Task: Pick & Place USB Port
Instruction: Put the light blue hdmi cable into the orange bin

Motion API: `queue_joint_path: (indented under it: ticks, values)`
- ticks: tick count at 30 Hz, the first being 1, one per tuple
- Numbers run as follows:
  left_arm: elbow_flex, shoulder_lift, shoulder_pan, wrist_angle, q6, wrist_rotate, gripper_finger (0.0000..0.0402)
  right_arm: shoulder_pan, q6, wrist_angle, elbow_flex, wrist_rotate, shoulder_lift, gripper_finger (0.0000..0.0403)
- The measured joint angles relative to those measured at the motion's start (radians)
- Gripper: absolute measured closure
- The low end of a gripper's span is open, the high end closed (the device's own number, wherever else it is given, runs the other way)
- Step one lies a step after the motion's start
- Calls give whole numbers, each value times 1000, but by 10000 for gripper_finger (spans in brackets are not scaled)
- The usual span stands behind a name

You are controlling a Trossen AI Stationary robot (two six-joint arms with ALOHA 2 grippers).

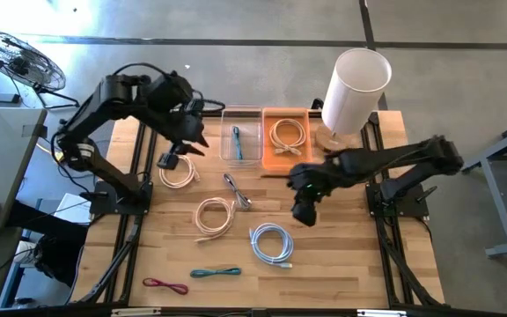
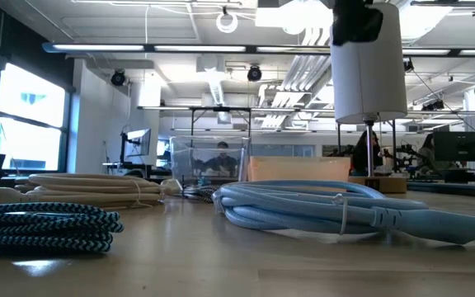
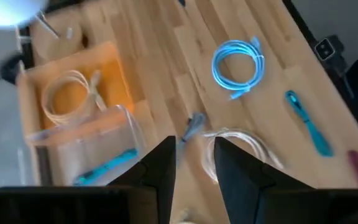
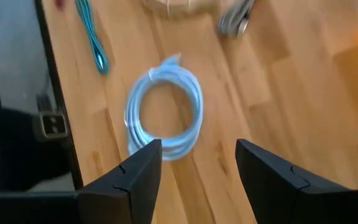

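Several coiled USB cables lie flat on the wooden table: a light blue coil, a beige coil, another beige coil, a grey cable, a teal cable and a red one. My left gripper hovers open above the table's far left part, beside the clear bin. My right gripper hangs open above bare wood, on the far right side of the light blue coil.
The clear bin holds a teal cable. The orange bin next to it holds a beige coil. A tall white cylinder stands at the far right corner. Bare wood lies at the table's near right.
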Motion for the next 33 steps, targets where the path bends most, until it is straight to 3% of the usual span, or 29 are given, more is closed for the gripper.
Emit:
queue_joint_path:
  ticks: [14, 19, 26, 33]
  values:
    - [-233, -22, -153, 2, -34, -136, 296, 4, -15, -17, 0, -21, 294, 205]
    - [-287, -22, -154, 2, -32, -113, 296, 9, 76, 2, 0, -13, 345, 205]
    - [-291, -22, -154, 3, -31, -52, 296, 46, 141, 178, 0, 6, 366, 205]
    - [-291, -22, -154, 2, -31, -19, 296, 71, 183, 179, 0, 40, 388, 206]
